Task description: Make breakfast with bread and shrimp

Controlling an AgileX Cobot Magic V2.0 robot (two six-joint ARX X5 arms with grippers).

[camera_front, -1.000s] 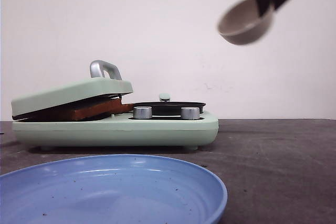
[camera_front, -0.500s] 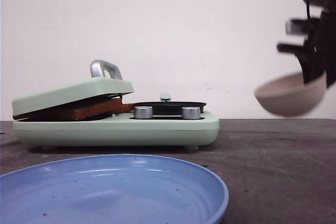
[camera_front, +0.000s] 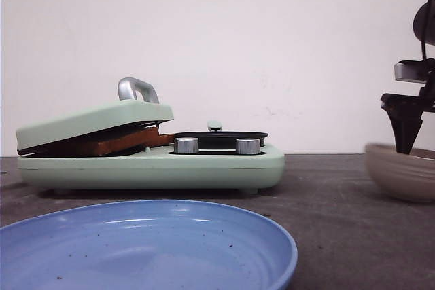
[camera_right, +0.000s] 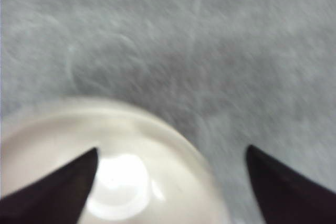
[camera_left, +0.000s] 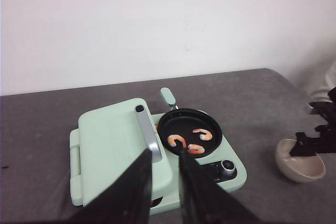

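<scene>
Three shrimp [camera_left: 190, 139] lie in the round black pan [camera_left: 190, 128] of the mint-green breakfast maker [camera_front: 149, 164]. One browned bread [camera_front: 119, 142] edge shows under the tilted sandwich lid [camera_front: 92, 121], at 9 o'clock from the pan; whether a second slice lies beneath cannot be told. Two silver knobs [camera_front: 185, 145] sit on the maker's front.

The right gripper [camera_right: 170, 182] points straight down at the table's 3 o'clock edge, its two fingers spread wide and holding nothing: one tip is inside the single beige bowl [camera_front: 402, 171], the other outside its rim. The bowl rests on the dark table [camera_front: 333, 215].

The left gripper [camera_left: 164, 174] hovers high above the maker, fingers slightly parted, empty.

One blue plate [camera_front: 146, 249] fills the front view's 6 o'clock foreground.
</scene>
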